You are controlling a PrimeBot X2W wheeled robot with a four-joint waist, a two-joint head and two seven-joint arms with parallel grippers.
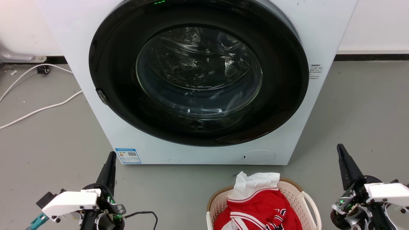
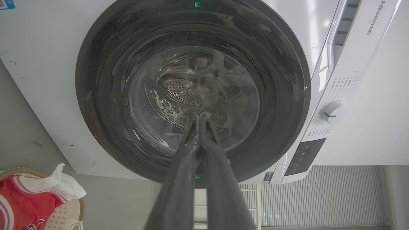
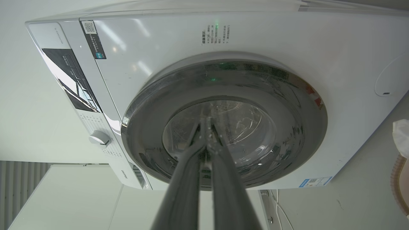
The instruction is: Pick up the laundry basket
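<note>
The laundry basket (image 1: 297, 195) sits on the floor at the bottom middle of the head view, cream-white with perforated walls and a brown rim. A red and white garment (image 1: 255, 207) fills it, with white cloth draped over the far rim. One loop handle (image 1: 311, 204) shows on its right side. My left gripper (image 1: 111, 155) is shut and stands to the basket's left, well apart from it. My right gripper (image 1: 339, 147) is shut to the basket's right. In the left wrist view the basket (image 2: 68, 212) lies at the lower left; the right wrist view catches its rim (image 3: 397, 182) at the right edge.
A white front-loading washer (image 1: 198, 80) with a dark round door, shut, stands just behind the basket. White cables (image 1: 38, 108) run across the grey floor at the left. Bare floor lies on both sides of the basket.
</note>
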